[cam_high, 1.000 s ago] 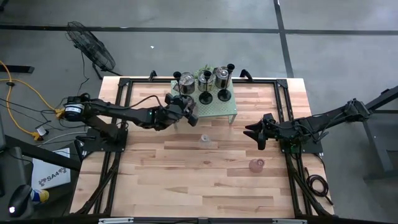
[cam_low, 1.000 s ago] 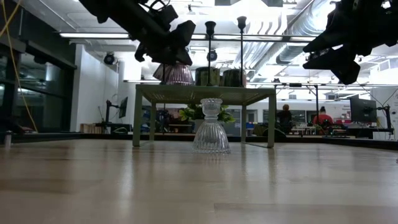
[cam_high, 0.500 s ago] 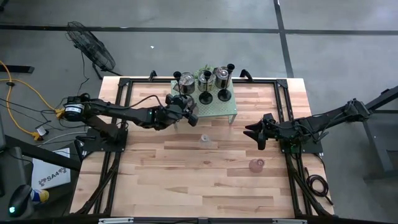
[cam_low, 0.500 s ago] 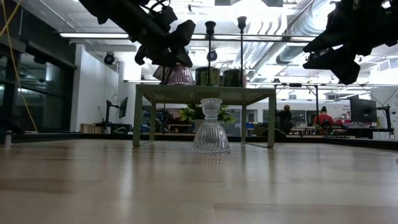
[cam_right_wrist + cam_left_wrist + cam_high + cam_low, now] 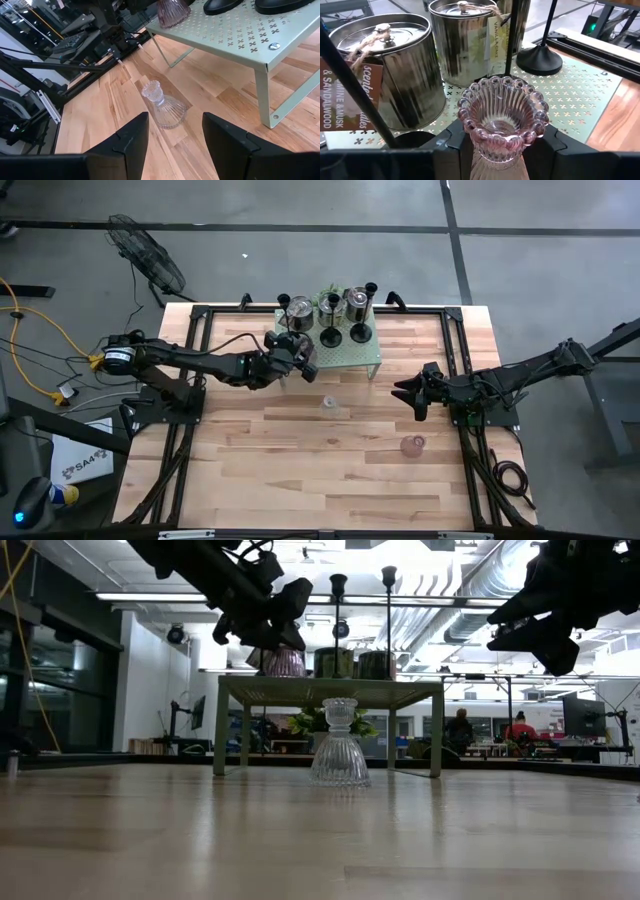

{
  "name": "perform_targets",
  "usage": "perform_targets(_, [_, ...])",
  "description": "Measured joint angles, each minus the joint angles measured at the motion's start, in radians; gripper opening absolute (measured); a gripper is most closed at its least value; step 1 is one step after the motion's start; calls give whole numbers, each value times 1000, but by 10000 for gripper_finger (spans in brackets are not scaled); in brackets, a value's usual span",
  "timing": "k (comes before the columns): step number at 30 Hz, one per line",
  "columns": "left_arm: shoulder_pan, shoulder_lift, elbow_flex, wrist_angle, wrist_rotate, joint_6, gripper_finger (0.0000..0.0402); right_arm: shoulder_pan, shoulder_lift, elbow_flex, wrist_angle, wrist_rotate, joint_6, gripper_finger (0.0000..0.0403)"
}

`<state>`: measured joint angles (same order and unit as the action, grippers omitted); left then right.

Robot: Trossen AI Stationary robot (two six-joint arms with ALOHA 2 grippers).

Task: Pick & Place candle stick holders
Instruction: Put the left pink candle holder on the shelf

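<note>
My left gripper (image 5: 296,356) is shut on a pink ribbed glass holder (image 5: 502,117) at the near left corner of the pale green perforated rack (image 5: 352,356). In the low view the pink glass holder (image 5: 284,662) has its base at the rack's top. I cannot tell whether it rests there. A clear glass holder (image 5: 328,404) stands on its wide base on the table in front of the rack. A second pink holder (image 5: 412,445) stands on the table to the right. My right gripper (image 5: 408,393) is open and empty, right of the clear glass holder (image 5: 162,105). My left gripper pinches the pink holder between its two fingers (image 5: 451,144), on the ribbed body below the beaded rim (image 5: 492,162). The fingers slant down from the table's left side. The holder stands upright, its mouth up.
On the rack stand three shiny silver tins (image 5: 390,75) (image 5: 465,40) and three black slim-stemmed holders on round bases (image 5: 330,335) (image 5: 361,333). A leafy plant (image 5: 328,294) is behind them. Bare wood lies in front of the rack and at the table's near side.
</note>
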<state>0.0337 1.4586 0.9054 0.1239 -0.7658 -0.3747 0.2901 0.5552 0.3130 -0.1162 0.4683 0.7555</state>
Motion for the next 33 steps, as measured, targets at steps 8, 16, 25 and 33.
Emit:
perform_targets(8, [13, 44, 5, 45, 12, -19, 122, 0, 0, 0, 0, 0, 0, 178])
perform_targets(16, [13, 56, 3, 58, -1, -23, 134, 0, 0, 0, 0, 0, 0, 178])
perform_targets(25, [13, 57, 2, 53, 2, -22, 135, 0, 0, 0, 0, 0, 0, 178])
perform_targets(33, [12, 58, 0, 58, 4, -21, 142, 0, 0, 0, 0, 0, 0, 178])
